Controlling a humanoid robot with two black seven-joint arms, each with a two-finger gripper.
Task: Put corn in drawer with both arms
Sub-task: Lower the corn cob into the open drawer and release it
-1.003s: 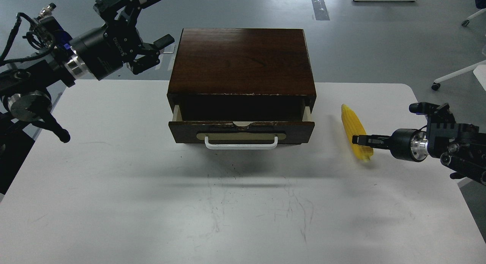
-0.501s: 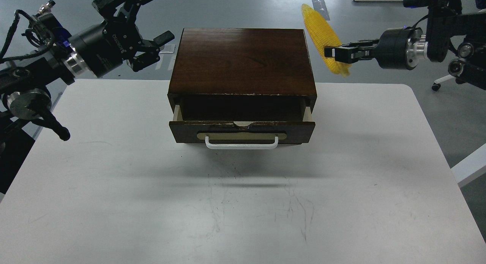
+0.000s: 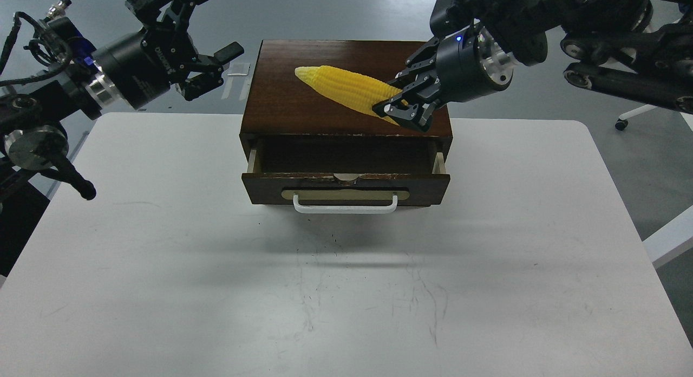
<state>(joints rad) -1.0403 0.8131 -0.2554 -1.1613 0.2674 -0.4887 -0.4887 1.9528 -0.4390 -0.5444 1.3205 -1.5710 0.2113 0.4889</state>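
The right gripper point(image 3: 403, 107) hides the thick end of the corn point(image 3: 346, 87), the drawer point(image 3: 345, 166) interior is too dark to read, and both arms run off frame.

My right gripper point(image 3: 403, 109) clamps the thick end of the bright yellow corn point(image 3: 346, 87), its pointed tip aimed left over the cabinet top. The dark brown drawer point(image 3: 345, 186) stands pulled open below, white handle facing me.

even overhead light, sharp pic, soft shadow on table point(image 3: 346, 290), dark drawer point(image 3: 344, 188) interior
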